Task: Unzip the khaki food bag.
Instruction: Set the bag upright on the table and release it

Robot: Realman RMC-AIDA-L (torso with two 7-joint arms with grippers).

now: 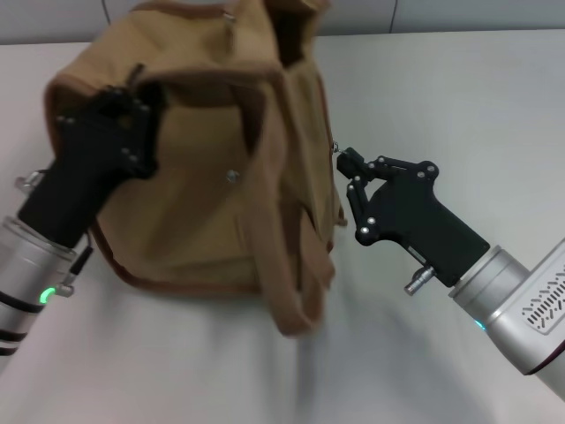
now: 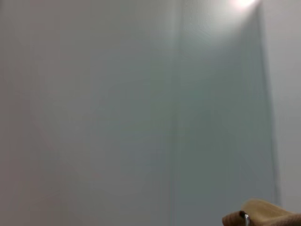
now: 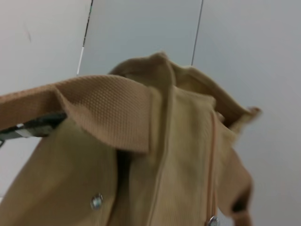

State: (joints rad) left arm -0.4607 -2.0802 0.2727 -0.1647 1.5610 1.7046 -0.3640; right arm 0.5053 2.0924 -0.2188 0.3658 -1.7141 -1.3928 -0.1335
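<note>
The bag [image 1: 221, 168] is held up over the white table [image 1: 441, 88] by the left gripper, between the two grippers. The left gripper [image 1: 132, 106] holds the bag's upper left corner; its fingers are closed on the cloth. The right gripper [image 1: 346, 163] is at the bag's right edge, its fingertips drawn together on a small metal piece there, most likely the zipper pull [image 1: 335, 148], though it is too small to be sure. A handle [image 1: 296, 256] loops down the bag's front, just left of the right gripper. A metal snap [image 1: 232, 177] shows on the front, between the grippers. The left wrist view catches only a bit of tan cloth [image 2: 263, 214] below a blank wall [image 2: 141, 94].
</note>
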